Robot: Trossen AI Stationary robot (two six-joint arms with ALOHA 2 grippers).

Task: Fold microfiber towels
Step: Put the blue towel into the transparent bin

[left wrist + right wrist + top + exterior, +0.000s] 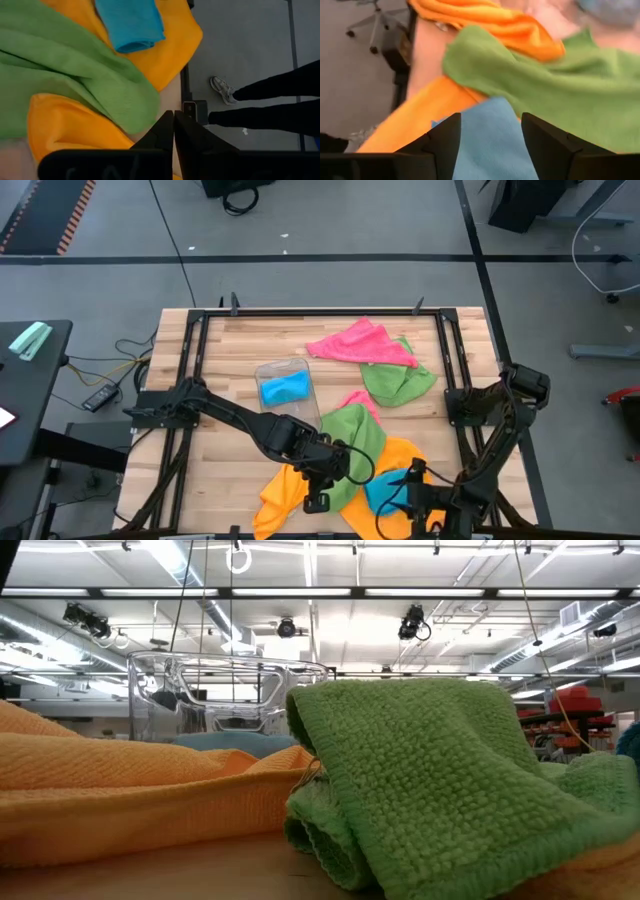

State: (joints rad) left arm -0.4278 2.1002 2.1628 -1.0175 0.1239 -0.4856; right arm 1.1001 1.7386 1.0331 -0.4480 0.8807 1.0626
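Sorting through the towel heap at the table's near edge looks like the step in hand. The right gripper (490,142) hovers with fingers spread, holding nothing, over a blue towel (388,488) lying on the orange towel (290,490). Just beside that blue towel, the left gripper (173,131) is clenched on nothing, next to a green towel (352,442). 2 more towels lie beyond the clear tray (286,385). Next, 1 towel needs gripping by an edge.
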